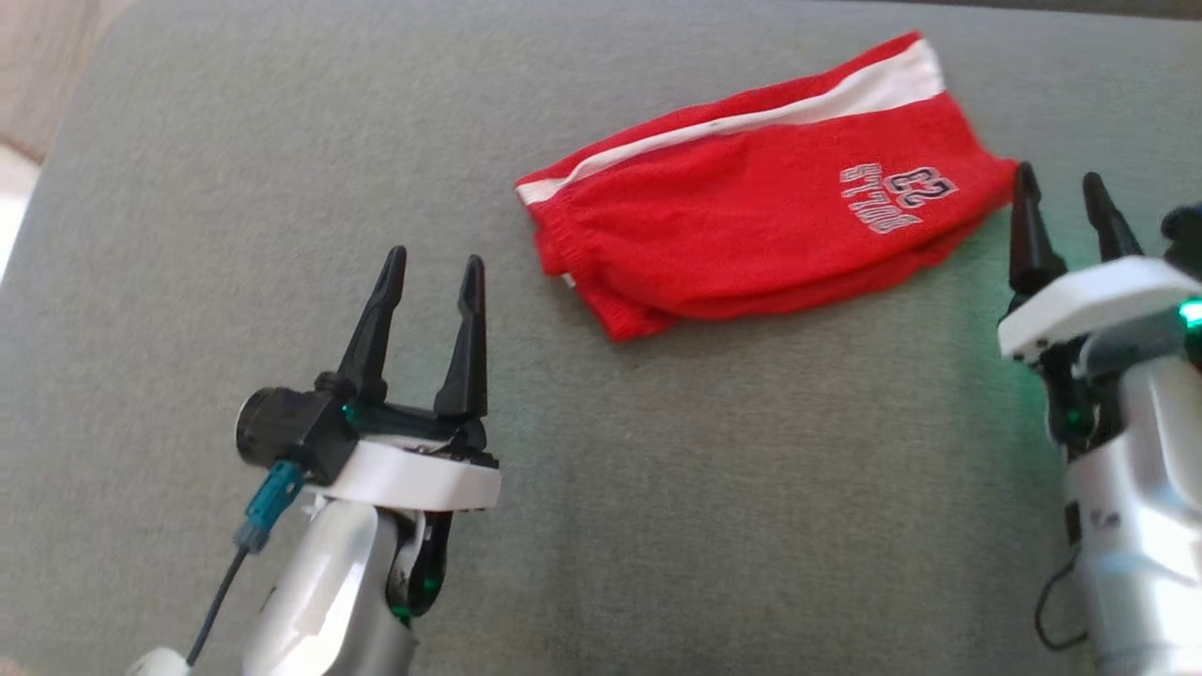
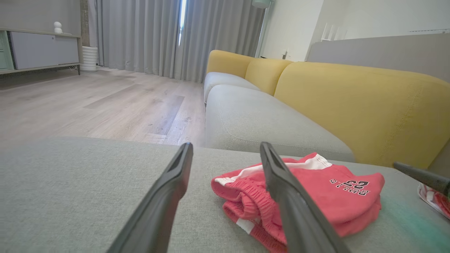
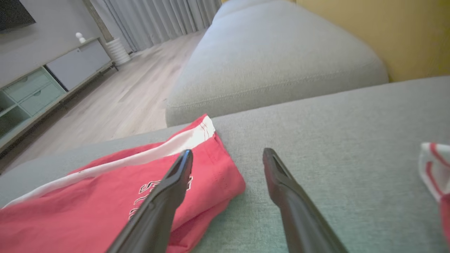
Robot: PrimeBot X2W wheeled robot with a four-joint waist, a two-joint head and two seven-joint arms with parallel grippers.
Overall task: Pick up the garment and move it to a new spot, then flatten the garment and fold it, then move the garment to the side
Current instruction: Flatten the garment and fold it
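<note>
One pair of red shorts [image 1: 751,225] lies folded in the upper right of the head view, flat on the grey cushion [image 1: 657,488]. A white stripe runs along its upper edge and a "23" print sits near its right end. My right hand [image 1: 1059,176] is at the right edge of that frame, its two fingers spread apart and empty. The tip nearer the shorts is just beside their right end, and I cannot tell whether it touches. My left hand [image 1: 435,260] is at the lower left, well apart from the shorts, fingers likewise spread and empty. In the left wrist view a yellow sofa back [image 2: 351,105] rises behind the cushion, with a wooden floor [image 2: 105,102] and grey curtains [image 2: 140,35] at the upper left. A red-and-white cloth [image 3: 434,168] lies at the right edge of the right wrist view.
</note>
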